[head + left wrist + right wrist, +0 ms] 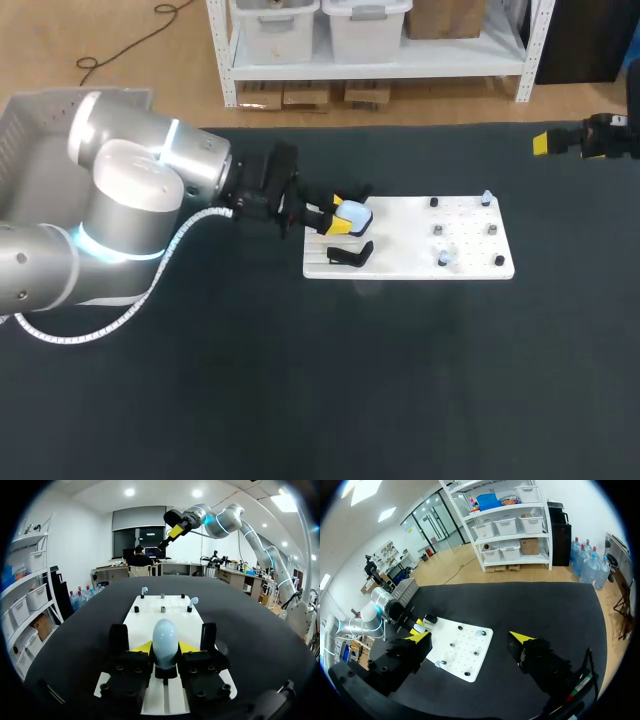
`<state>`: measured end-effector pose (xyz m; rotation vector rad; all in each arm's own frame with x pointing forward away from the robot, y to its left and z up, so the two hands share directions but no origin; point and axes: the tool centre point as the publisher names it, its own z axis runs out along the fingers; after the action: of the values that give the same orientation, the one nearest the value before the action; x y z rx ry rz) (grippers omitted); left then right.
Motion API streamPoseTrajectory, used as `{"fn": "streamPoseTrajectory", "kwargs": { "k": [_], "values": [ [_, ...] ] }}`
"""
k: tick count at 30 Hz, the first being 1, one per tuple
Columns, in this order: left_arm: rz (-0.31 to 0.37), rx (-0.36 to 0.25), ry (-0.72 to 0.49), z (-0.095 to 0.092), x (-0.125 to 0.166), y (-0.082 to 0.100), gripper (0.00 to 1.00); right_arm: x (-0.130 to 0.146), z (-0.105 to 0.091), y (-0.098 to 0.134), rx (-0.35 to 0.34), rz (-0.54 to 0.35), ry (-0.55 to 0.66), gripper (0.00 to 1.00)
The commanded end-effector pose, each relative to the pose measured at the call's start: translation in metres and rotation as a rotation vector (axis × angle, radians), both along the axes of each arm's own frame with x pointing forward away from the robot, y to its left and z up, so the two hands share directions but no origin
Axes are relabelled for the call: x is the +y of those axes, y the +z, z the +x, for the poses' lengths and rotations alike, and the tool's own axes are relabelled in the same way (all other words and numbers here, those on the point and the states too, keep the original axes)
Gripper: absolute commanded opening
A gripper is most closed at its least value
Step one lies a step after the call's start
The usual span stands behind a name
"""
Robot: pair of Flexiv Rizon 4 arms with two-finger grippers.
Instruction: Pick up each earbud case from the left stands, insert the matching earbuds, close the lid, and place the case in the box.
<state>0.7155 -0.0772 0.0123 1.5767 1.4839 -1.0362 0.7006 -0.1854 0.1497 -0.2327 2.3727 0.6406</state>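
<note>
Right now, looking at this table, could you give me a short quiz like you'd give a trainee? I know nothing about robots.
1. Fill in: the earbuds stand on a ___ board.
2. True or false: the right tool is shut on something.
3. The pale blue case is: A, between the fingers of the left tool; B, in the right tool; C, lying among the earbuds.
Key: 1 white; 2 false; 3 A.
</note>
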Motion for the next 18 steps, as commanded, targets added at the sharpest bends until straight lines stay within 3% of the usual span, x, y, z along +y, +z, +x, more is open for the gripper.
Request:
{"fn": "streamPoseTrajectory", "kwargs": {
  "k": [1, 6, 18],
  "values": [
    [-0.001, -0.002, -0.005, -0.001, 0.001, -0.001, 0.00, 0.000, 0.000, 0.000, 0.000, 0.000, 0.001, 1.00],
    [-0.039, -0.005, -0.010, -0.007, 0.009, 0.014, 0.00, 0.000, 0.000, 0.000, 0.000, 0.000, 0.001, 1.00],
    [-0.221, -0.073, 0.051, -0.026, 0.023, 0.083, 0.00, 0.000, 0.000, 0.000, 0.000, 0.000, 0.001, 1.00]
  ]
}}
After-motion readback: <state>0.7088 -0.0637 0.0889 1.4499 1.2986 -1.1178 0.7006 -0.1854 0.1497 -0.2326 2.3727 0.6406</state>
